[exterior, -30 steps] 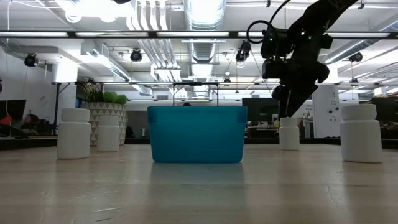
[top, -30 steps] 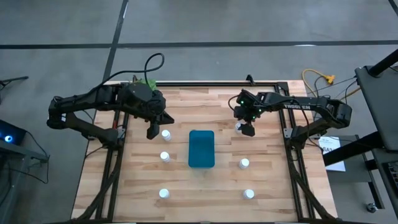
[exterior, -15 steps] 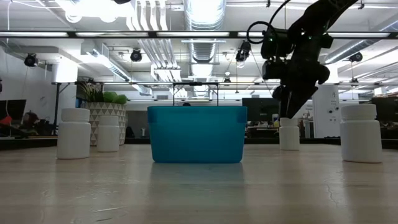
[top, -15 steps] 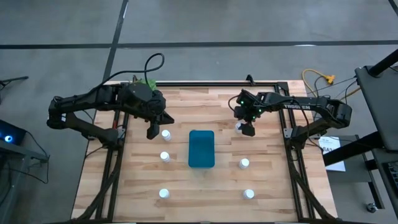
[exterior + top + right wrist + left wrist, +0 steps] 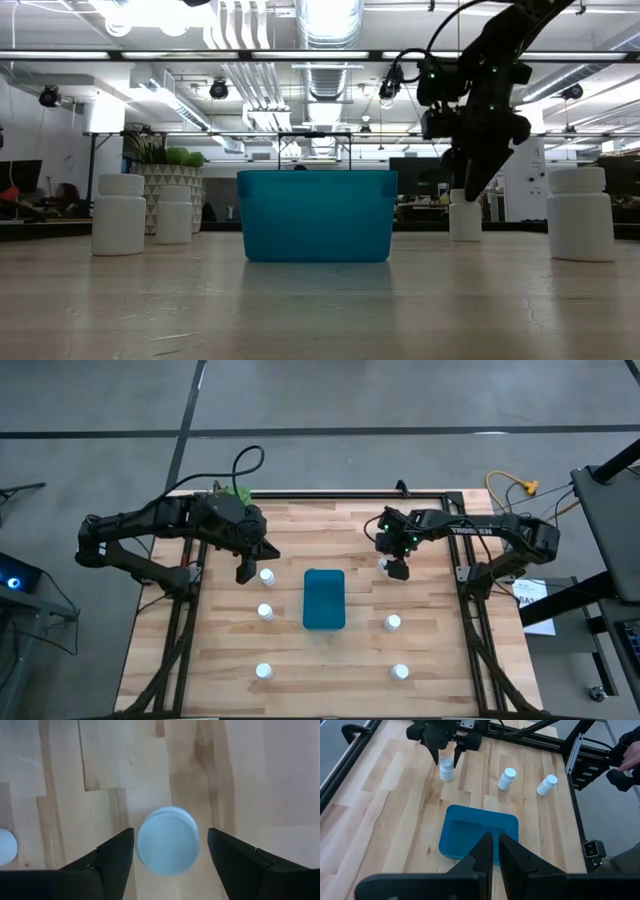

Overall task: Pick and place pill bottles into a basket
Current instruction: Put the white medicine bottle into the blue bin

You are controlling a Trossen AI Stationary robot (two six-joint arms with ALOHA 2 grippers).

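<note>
While the wooden table (image 5: 330,670) filled the middle of the high view, two pill bottles stood nearest the lower edge, one at lower left (image 5: 263,671) and one at lower right (image 5: 400,672). Above them sat another pair, one left (image 5: 265,611) and one right (image 5: 393,623) of the teal basket (image 5: 324,599), which lay at the centre of the frame with nothing visible inside it.

Farther up, a fifth bottle (image 5: 267,575) stood just right of the left gripper (image 5: 244,572), whose fingers were pressed together on nothing.

At upper right of centre, the right gripper (image 5: 396,568) hung over the sixth bottle (image 5: 167,847); its fingers (image 5: 112,855) stood wide on either side of the white cap, with gaps showing on both sides. From table height, that gripper (image 5: 470,185) pointed down at the same bottle (image 5: 464,218), right of the basket (image 5: 316,215).

Behind the left-hand bottles, a white plant pot (image 5: 160,190) stood at the far edge.
</note>
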